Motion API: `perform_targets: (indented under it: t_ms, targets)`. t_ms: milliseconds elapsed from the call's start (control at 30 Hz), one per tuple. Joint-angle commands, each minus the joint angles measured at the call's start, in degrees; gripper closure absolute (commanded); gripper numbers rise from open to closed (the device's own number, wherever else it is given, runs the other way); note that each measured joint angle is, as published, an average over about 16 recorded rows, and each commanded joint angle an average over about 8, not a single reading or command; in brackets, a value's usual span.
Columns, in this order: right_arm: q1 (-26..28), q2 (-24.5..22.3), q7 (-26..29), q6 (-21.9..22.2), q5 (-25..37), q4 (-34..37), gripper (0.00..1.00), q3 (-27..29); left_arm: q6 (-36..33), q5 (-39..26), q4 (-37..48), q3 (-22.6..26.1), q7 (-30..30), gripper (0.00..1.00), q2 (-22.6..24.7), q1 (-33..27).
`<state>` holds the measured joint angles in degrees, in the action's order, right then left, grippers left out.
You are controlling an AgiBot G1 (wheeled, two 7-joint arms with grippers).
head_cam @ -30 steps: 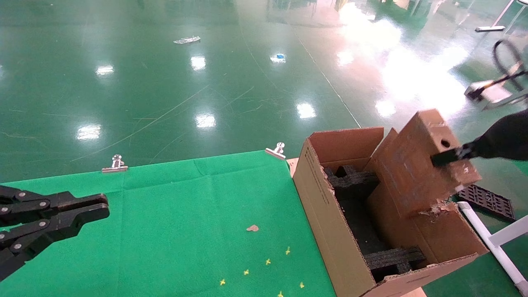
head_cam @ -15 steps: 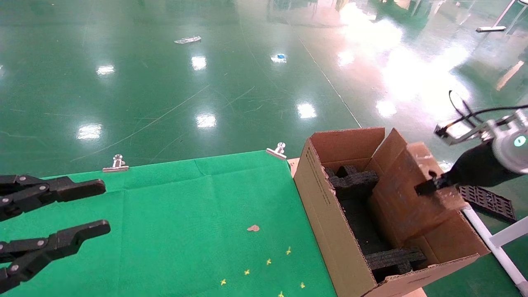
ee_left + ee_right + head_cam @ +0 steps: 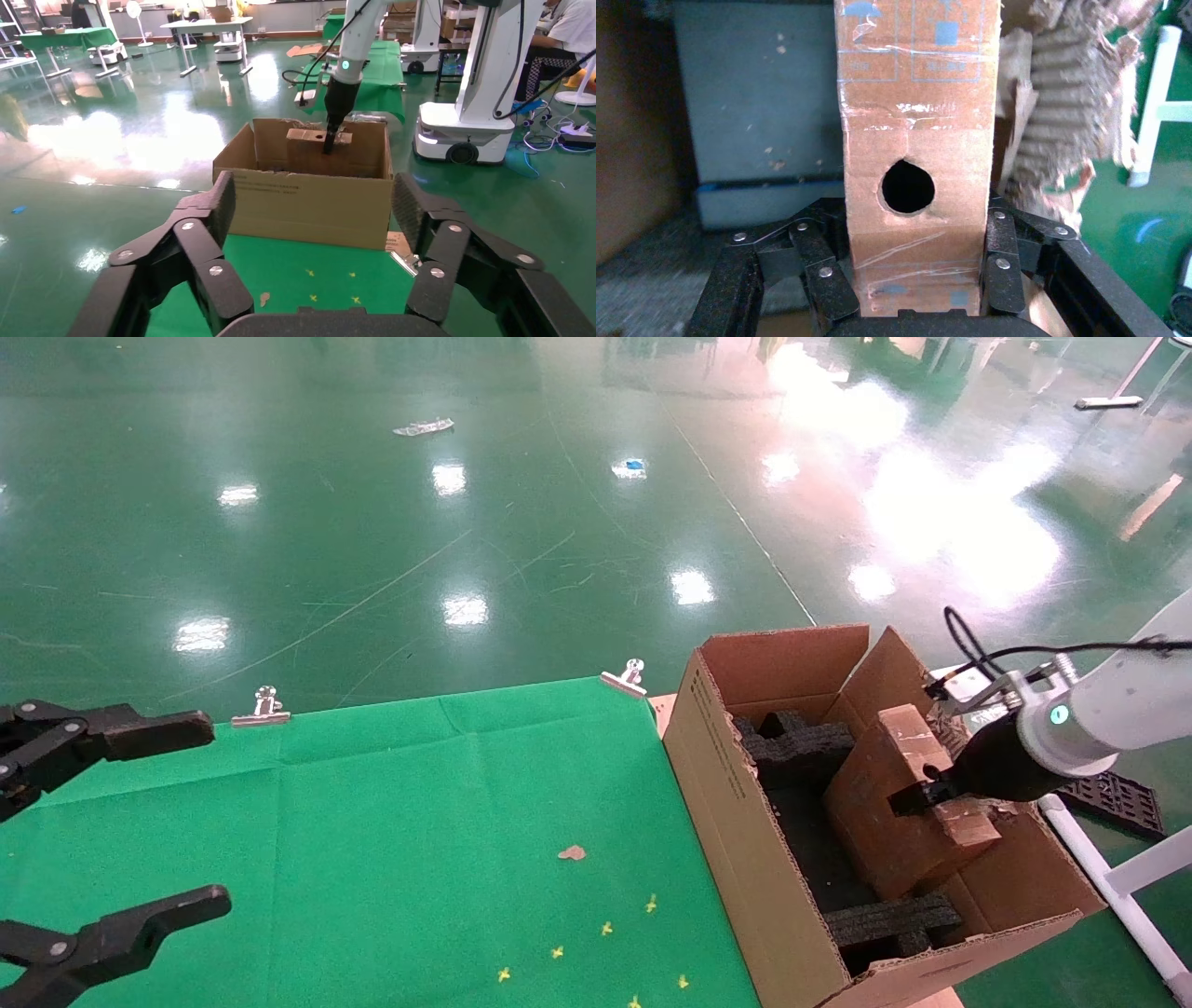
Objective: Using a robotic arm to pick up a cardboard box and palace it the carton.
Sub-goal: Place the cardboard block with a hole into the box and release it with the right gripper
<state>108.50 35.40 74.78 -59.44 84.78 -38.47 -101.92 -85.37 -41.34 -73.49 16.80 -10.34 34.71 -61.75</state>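
The cardboard box [image 3: 885, 808] is narrow and reddish-brown, with a round hole [image 3: 908, 186] in its thin taped edge. It stands tilted, partly down inside the large tan carton [image 3: 736, 803], against the carton's right side. My right gripper [image 3: 917, 795], on the white arm [image 3: 1117, 710], is shut on the cardboard box's upper edge; in the right wrist view its fingers [image 3: 828, 277] press both sides of the cardboard box [image 3: 916, 140]. My left gripper [image 3: 209, 814] hangs wide open and holds nothing over the green cloth at the left. In the left wrist view the left gripper [image 3: 313, 193] faces the carton [image 3: 309, 203].
Black foam inserts [image 3: 801, 742] line the carton's inside. Two metal clips [image 3: 264, 707] [image 3: 626, 677] hold the green cloth [image 3: 372, 822] at the table's far edge. A cardboard scrap [image 3: 570, 851] lies on the cloth. A black grid piece [image 3: 1099, 794] and white frame [image 3: 1117, 887] sit right of the carton.
The right gripper has lowered the cardboard box from above the carton down into it. The left gripper's fingers have spread from shut to wide open.
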Motion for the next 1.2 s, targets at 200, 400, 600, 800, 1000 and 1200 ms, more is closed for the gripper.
perform_targets:
  t_ms: [200,400,600,800,1000,1200]
  targets:
    - [-5.9,3.2,-1.7,5.1,-2.0,4.6,1.0,0.4,0.0,0.0,0.0,0.0,0.0,0.0,0.0,0.0]
    - [-9.5,5.0,-6.0,7.8,-4.6,8.6,0.88,1.5,0.0,0.0,0.0,0.0,0.0,0.0,0.0,0.0]
    - [-10.3,6.7,-9.5,6.9,-5.6,12.4,0.12,2.0,0.0,0.0,0.0,0.1,0.0,0.0,0.0,0.0]
    - [-10.4,8.4,-11.6,5.3,-6.4,16.0,0.0,2.3,0.0,0.1,0.0,0.1,0.0,0.0,0.0,0.0]
    - [-10.3,9.5,-13.3,4.3,-7.2,19.0,0.0,2.8,0.0,0.1,0.0,0.1,0.1,0.0,0.0,0.0]
    - [-10.0,10.3,-14.8,3.5,-7.9,21.3,0.0,3.2,0.1,0.1,0.0,0.1,0.1,0.0,0.0,0.0]
